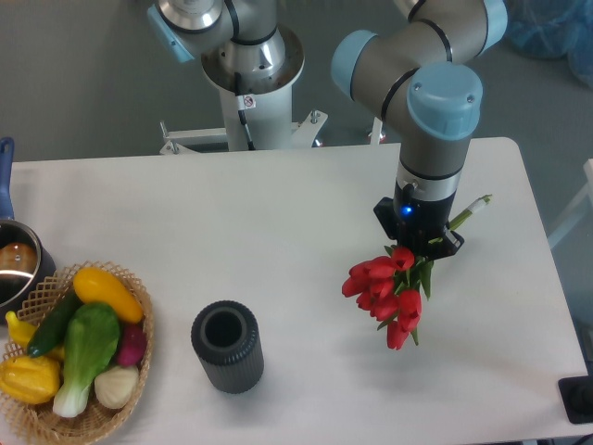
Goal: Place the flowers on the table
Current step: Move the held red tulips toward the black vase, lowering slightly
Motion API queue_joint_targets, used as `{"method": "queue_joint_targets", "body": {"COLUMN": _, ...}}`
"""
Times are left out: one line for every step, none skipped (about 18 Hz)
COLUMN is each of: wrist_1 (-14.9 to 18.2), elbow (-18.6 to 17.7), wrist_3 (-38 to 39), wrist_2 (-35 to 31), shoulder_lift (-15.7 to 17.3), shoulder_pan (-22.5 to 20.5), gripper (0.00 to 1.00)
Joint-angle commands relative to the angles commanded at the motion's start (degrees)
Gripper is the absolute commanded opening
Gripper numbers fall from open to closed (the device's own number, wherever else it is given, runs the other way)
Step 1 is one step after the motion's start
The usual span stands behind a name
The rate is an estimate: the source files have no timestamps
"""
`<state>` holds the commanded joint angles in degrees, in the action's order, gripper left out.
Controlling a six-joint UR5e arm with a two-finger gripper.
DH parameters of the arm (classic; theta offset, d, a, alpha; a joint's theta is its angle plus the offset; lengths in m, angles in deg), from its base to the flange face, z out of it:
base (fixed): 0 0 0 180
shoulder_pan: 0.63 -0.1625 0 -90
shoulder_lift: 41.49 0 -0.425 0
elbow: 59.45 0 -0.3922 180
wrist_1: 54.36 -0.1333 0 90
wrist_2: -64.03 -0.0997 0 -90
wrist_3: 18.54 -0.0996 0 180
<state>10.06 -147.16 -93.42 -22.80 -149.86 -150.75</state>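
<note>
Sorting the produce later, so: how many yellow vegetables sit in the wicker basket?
3. One yellow squash lies at the top of the wicker basket; one yellow pepper sits at its left edge; another yellow vegetable is partly under the cucumber. Others may be hidden underneath.

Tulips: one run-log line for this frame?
claw: shut on tulips | tulips: held over table, blooms hanging down-left, stems poking up-right | vase: empty, upright
</note>
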Motion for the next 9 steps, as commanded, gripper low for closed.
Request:
{"method": "queue_joint_targets", "body": {"wrist_1": 0.09, "elbow": 0.35, "wrist_3": 0.0, "wrist_2": 0.17, "shoulder_lift": 0.0, "shoulder_pan": 0.0, "gripper": 0.09}}
{"method": "queue_joint_targets", "body": {"wrist_1": 0.17, "elbow": 0.61, "wrist_3": 0.0, "wrist_2": 0.18, "shoulder_lift": 0.0, "shoulder_pan": 0.17, "gripper": 0.09}}
{"method": "queue_joint_targets", "body": {"wrist_1": 0.18, "elbow": 0.7, "wrist_3": 0.09, "wrist_2": 0.09, "shoulder_lift": -0.09, "shoulder_pan": 0.52, "gripper": 0.09}}
{"method": "queue_joint_targets", "body": {"wrist_1": 0.18, "elbow": 0.53, "wrist_3": 0.09, "wrist_2": 0.0, "shoulder_lift": -0.09, "shoulder_pan": 0.79, "gripper": 0.09}}
{"method": "queue_joint_targets", "body": {"wrist_1": 0.26, "elbow": 0.35, "wrist_3": 0.09, "wrist_2": 0.0, "shoulder_lift": -0.09, "shoulder_pan": 0.97, "gripper": 0.09}}
{"method": "queue_joint_targets", "body": {"wrist_1": 0.18, "elbow": 0.18, "wrist_3": 0.09, "wrist_2": 0.17, "shoulder_lift": -0.09, "shoulder_pan": 1.14, "gripper": 0.09}}
{"method": "queue_joint_targets", "body": {"wrist_1": 0.18, "elbow": 0.18, "wrist_3": 0.17, "wrist_2": 0.0, "shoulder_lift": -0.17, "shoulder_pan": 1.93, "gripper": 0.09}}
{"method": "queue_joint_targets", "body": {"wrist_1": 0.18, "elbow": -0.09, "wrist_3": 0.17, "wrist_2": 0.09, "shoulder_lift": -0.26, "shoulder_pan": 2.28, "gripper": 0.09}}
{"method": "queue_joint_targets", "body": {"wrist_1": 0.26, "elbow": -0.17, "wrist_3": 0.52, "wrist_2": 0.0, "shoulder_lift": -0.26, "shoulder_pan": 2.63, "gripper": 0.09}}
